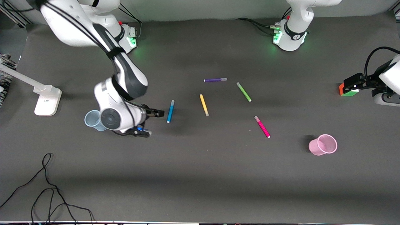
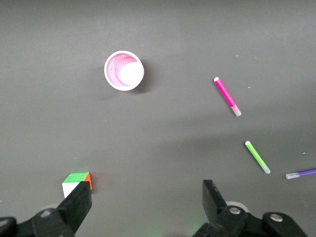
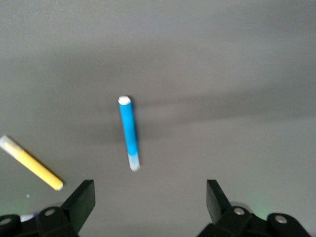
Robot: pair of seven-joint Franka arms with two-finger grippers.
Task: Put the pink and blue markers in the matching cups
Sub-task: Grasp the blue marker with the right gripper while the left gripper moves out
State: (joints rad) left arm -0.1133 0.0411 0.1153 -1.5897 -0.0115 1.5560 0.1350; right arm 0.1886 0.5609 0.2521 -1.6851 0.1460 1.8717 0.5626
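Note:
The sky-blue marker (image 1: 170, 111) lies on the dark table; it also shows in the right wrist view (image 3: 129, 132). My right gripper (image 1: 154, 123) is open and empty, over the table beside that marker, between it and the pale blue cup (image 1: 92, 120). The right wrist partly hides that cup. The pink marker (image 1: 262, 126) lies toward the left arm's end, with the pink cup (image 1: 323, 144) nearer to the front camera. Both show in the left wrist view: marker (image 2: 227, 96), cup (image 2: 124, 70). My left gripper (image 1: 350, 84) waits open and empty over a colour cube (image 1: 348, 91).
A yellow pen (image 1: 204, 105), a green pen (image 1: 243, 92) and a purple pen (image 1: 215, 80) lie mid-table. A white stand (image 1: 47, 100) is at the right arm's end. Black cables (image 1: 47, 187) lie near the front edge.

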